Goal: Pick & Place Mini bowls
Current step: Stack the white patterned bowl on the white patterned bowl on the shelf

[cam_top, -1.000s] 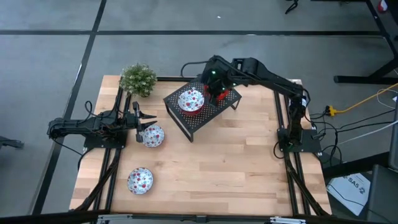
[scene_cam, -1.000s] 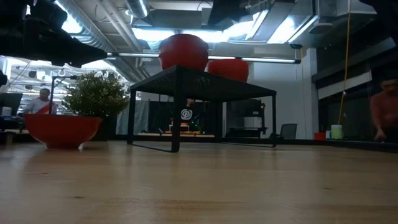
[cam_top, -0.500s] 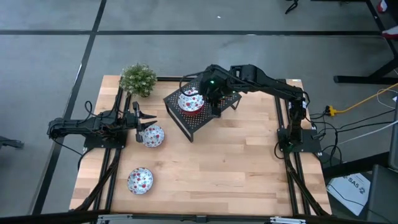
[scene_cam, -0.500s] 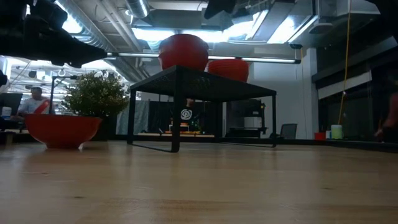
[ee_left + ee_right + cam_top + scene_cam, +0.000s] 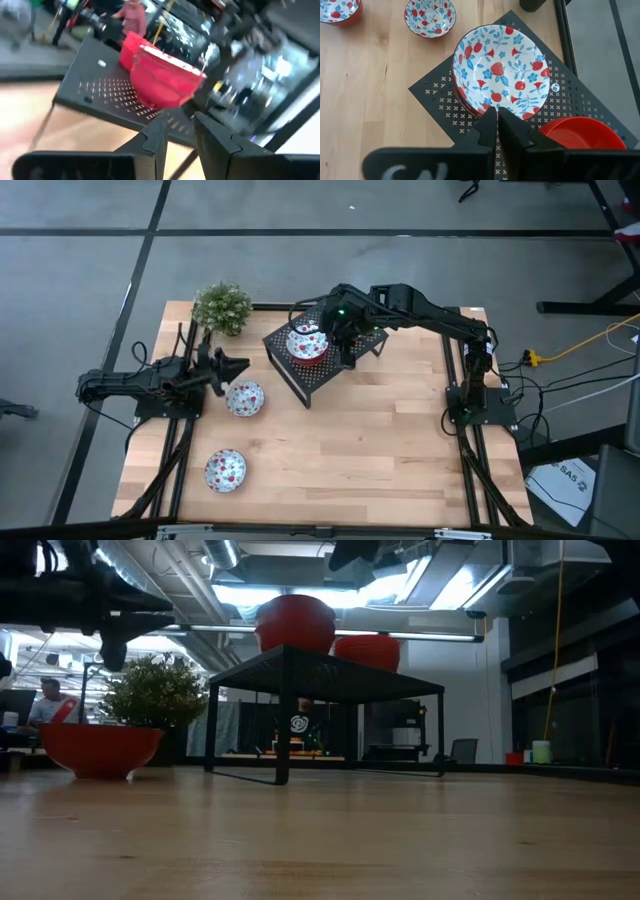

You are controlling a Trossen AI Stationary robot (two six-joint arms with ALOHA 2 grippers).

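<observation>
A speckled mini bowl (image 5: 307, 342) tops a short stack on the black perforated rack (image 5: 325, 372). Red mini bowls (image 5: 582, 132) sit beside it on the rack. Two more speckled bowls rest on the table (image 5: 245, 397) (image 5: 225, 470). My right gripper (image 5: 497, 114) is shut and empty, with its tips well above the rack's speckled bowl (image 5: 501, 70). My left gripper (image 5: 240, 365) is a little open and empty. It is just beyond the farther table bowl and points at the rack (image 5: 100, 90). My right gripper comes from above with its shut fingertips (image 5: 490, 120) clear above the speckled bowl. They do not touch it. My left gripper touches nothing.
A small green plant (image 5: 222, 307) stands at the table's far left corner. The rack stands on thin legs at the far middle (image 5: 285, 715). Bare wood lies across the near and right parts of the table (image 5: 400, 450). People show in the room behind.
My right gripper has gone a little toward the table's near side and then kept still. My left gripper has drawn away from the table bowl toward the far edge and tipped up toward the rack. The bowl has stayed put.
</observation>
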